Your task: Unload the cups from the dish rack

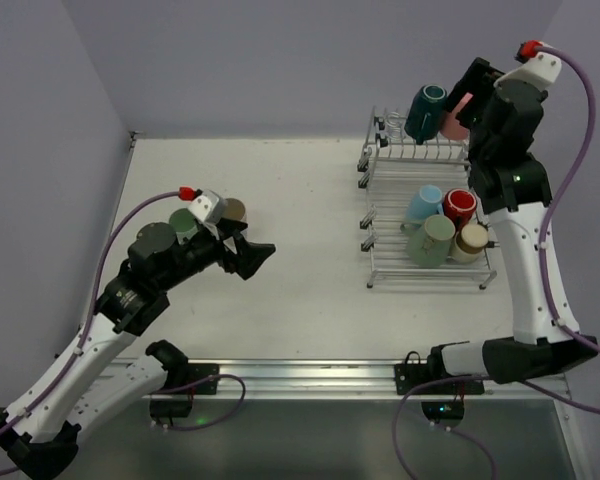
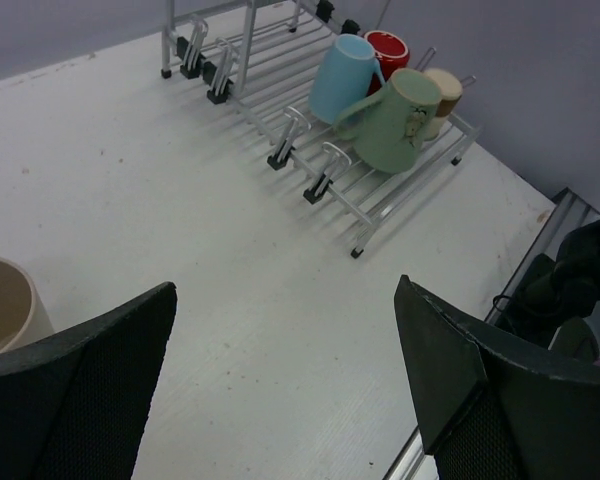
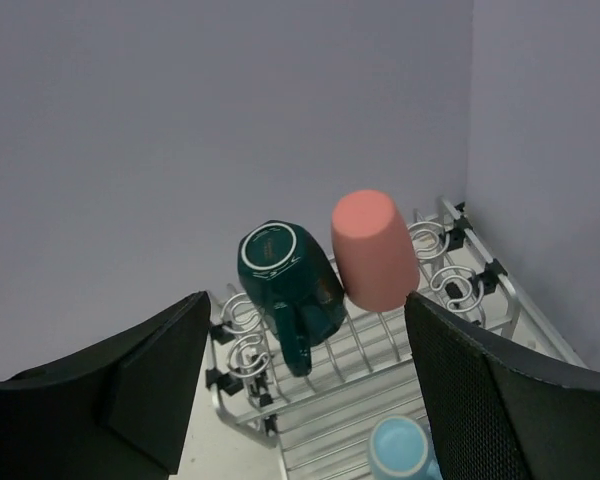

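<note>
Well to the left, the left gripper [image 1: 252,250] is over the table [image 1: 310,190], its fingers spread and nothing between them. Just behind it two cups stand upright on the table: a green cup [image 1: 183,221] and a beige cup [image 1: 235,210]. In the left wrist view the beige one shows beside the left finger. Farther right stands the rack [image 1: 380,275]. Its lower tier holds four, all tilted on the wires: a blue cup [image 1: 423,204] and a red cup [image 1: 460,206] at the back, and a sage mug [image 1: 432,241] and a tan cup [image 1: 471,241] in front. On the upper tier a teal mug [image 1: 425,110] and a pink cup [image 1: 454,122] lean side by side, bases up. The right gripper [image 3: 307,310] hangs above those two, fingers wide apart and empty, touching neither.
</note>
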Available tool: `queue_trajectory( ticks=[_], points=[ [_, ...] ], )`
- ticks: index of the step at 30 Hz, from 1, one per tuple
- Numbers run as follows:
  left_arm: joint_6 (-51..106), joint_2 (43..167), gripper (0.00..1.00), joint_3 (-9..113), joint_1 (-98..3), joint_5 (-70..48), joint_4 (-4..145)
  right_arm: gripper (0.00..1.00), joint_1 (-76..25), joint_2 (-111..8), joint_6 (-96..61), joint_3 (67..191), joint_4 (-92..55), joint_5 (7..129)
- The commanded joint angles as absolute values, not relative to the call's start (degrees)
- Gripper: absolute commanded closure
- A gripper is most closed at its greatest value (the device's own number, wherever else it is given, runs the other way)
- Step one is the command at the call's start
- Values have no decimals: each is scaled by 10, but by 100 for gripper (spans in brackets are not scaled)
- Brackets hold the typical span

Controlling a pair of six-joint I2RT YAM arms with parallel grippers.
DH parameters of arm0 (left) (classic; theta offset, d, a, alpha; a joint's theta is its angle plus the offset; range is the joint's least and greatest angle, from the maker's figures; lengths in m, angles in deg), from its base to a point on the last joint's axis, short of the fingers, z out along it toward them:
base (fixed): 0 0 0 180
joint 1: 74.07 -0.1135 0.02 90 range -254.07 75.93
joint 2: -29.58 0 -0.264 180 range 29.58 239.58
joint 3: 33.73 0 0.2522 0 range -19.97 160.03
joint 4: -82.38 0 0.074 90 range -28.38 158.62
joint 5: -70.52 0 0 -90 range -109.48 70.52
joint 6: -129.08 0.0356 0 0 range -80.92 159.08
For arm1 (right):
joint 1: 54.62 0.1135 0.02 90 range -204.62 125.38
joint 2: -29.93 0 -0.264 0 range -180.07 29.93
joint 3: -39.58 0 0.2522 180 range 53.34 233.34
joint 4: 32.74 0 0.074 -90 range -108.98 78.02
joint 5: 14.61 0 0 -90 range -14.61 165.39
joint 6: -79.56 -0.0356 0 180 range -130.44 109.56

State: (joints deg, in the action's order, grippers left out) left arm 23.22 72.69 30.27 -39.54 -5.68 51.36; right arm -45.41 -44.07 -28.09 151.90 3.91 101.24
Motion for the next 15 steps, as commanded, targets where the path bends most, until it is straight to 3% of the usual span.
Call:
queue_trajectory(
  ticks=[1,15],
  points=[
    [238,706,7,263,-397,-18,575,19,-465,-492,-245,1577,61,1039],
    [238,712,7,252,-391,18,577,16,-544,-697,-299,1776,144,957]
  ],
)
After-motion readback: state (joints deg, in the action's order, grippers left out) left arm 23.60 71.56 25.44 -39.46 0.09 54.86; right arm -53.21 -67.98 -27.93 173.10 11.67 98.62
